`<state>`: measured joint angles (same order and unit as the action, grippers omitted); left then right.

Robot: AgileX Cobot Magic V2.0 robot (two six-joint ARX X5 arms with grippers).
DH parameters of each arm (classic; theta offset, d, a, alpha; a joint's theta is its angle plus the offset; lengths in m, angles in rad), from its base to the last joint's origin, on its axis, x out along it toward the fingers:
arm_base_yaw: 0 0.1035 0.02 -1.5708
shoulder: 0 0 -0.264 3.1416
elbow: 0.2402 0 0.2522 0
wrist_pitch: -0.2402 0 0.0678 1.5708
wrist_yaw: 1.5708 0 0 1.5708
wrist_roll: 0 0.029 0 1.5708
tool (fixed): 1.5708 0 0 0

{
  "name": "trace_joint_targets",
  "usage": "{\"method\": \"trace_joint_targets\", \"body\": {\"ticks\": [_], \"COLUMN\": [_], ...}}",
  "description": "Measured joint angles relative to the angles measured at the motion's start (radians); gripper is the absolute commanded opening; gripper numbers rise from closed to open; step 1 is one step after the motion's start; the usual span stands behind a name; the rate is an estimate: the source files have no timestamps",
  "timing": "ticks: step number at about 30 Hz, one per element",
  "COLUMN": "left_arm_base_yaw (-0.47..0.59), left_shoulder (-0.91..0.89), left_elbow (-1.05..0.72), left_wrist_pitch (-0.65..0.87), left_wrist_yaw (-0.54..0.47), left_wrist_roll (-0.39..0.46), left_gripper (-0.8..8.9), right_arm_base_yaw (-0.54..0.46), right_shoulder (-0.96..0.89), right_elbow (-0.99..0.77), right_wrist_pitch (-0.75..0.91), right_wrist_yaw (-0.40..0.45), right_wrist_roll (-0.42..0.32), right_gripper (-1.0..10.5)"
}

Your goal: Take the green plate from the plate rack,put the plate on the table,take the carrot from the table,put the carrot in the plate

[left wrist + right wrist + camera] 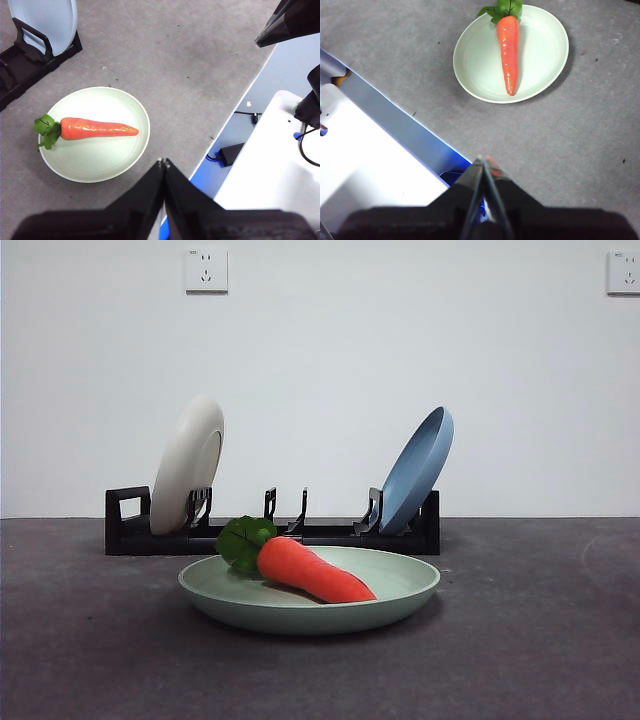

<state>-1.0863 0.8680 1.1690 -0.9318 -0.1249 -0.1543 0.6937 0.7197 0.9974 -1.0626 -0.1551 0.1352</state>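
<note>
three plates (310, 602), one carrot (315, 571), one plate rack (128, 521), two wall sockets (206, 270)

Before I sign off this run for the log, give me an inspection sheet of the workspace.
Surface: table, dark grey, speckled.
Job's things: carrot lies in the green plate, in front of the plate rack.
Clutter: cream-white plate and blue plate lean in the rack.
Grippers: left claw and right claw shut, empty, away from the plate.
Cables: black cable and adapter beside the table.
Surroundings: white wall, sockets.
</note>
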Motion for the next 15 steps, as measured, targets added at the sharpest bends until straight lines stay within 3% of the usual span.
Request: {"method": "trace_joint_targets", "body": {"ticks": [15], "left_arm_base_yaw": [0.000], "left_shoulder": [0.000], "left_elbow": [0.000], "left_wrist_pitch": [0.001], "left_wrist_yaw": [-0.008], "left_wrist_roll": [0.000], "left_gripper": [-0.04], "right_arm_base_yaw": [0.000], "right_shoulder": [0.000], "right_elbow": [0.000], "right_wrist_pitch": [0.000], "right_wrist_yaw": [0.001], "right_wrist_roll": [0.000], "right_gripper": [0.0]}}
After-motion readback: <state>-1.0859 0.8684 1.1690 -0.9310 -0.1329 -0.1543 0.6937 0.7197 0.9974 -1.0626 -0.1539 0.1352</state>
